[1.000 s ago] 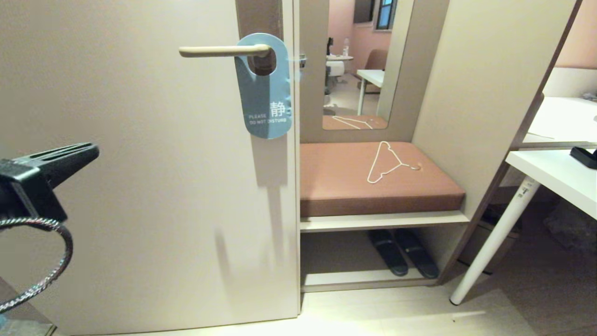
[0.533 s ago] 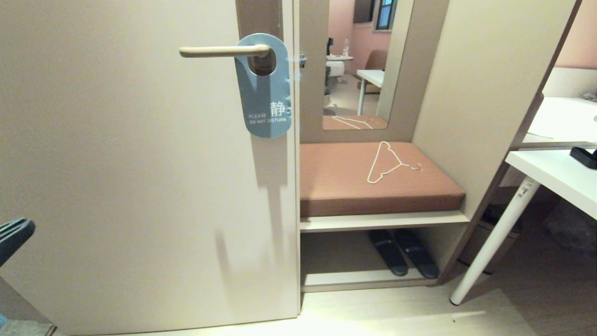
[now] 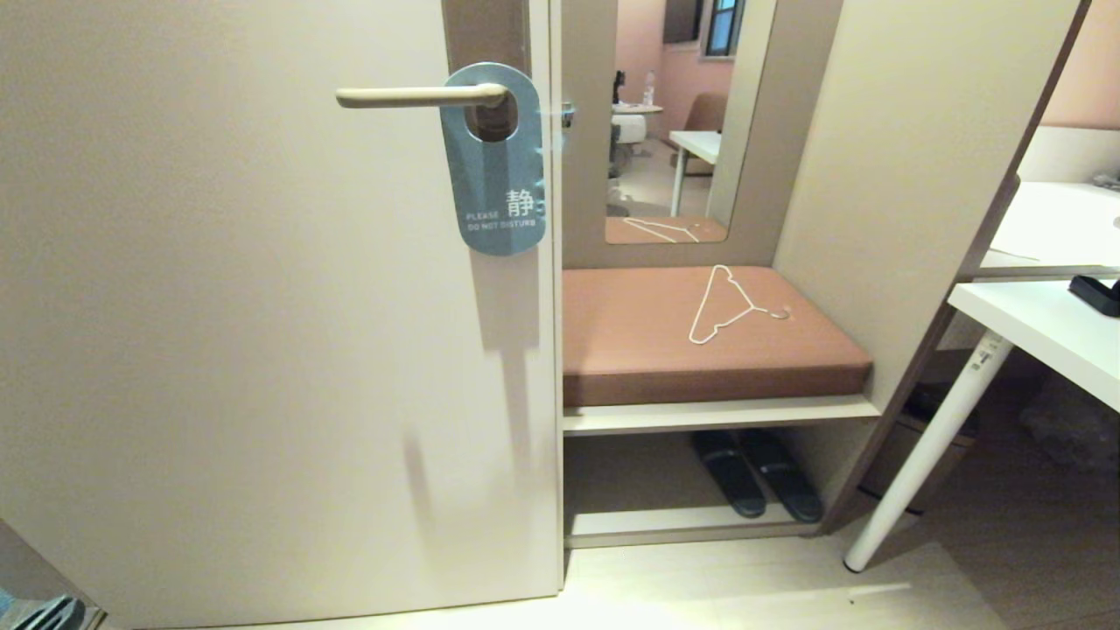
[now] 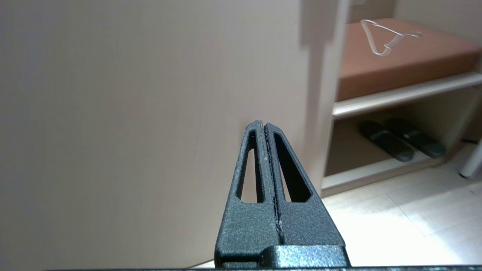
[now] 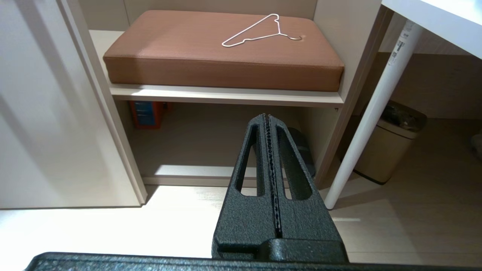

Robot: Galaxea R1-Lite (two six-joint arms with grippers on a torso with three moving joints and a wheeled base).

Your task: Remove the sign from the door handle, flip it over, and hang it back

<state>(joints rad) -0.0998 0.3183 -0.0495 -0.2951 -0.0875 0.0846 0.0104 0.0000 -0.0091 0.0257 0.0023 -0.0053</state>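
The sign [image 3: 495, 166] hangs on the handle [image 3: 418, 95] by its round hole, blue side out, lower end hanging a bit right of straight down and near the door [image 3: 262, 350] edge. White print on it: "PLEASE DO NOT DISTURB" w/ a large Chinese character 静 beside it. Handle is a level lever sticking left from a brownish plate [image 3: 486, 31] at the top of the door. Left gripper [image 4: 266, 130]: fingers pressed together, nothing between them, pointing at the bare door low down, well below the sign; in the head view only a dark tip shows at the bottom left corner. Right gripper [image 5: 267, 120]: fingers also together, empty, low, facing the open space under the bench shelf [image 5: 226, 96]. On the shelf a brown cushion [image 3: 700, 341] w/ a thin white wire hanger [image 3: 724, 306] lying flat on top. Under it a pair of dark slippers [image 3: 757, 472]; right wrist view also shows a blue-orange box [image 5: 145, 113] at the back, its print too small to read. Mirror [image 3: 669, 122] above the cushion. White desk [image 3: 1050, 328] at right, its leg [image 3: 927, 455] carrying a small label, unreadable; a bin [image 5: 388, 143] stands by it.
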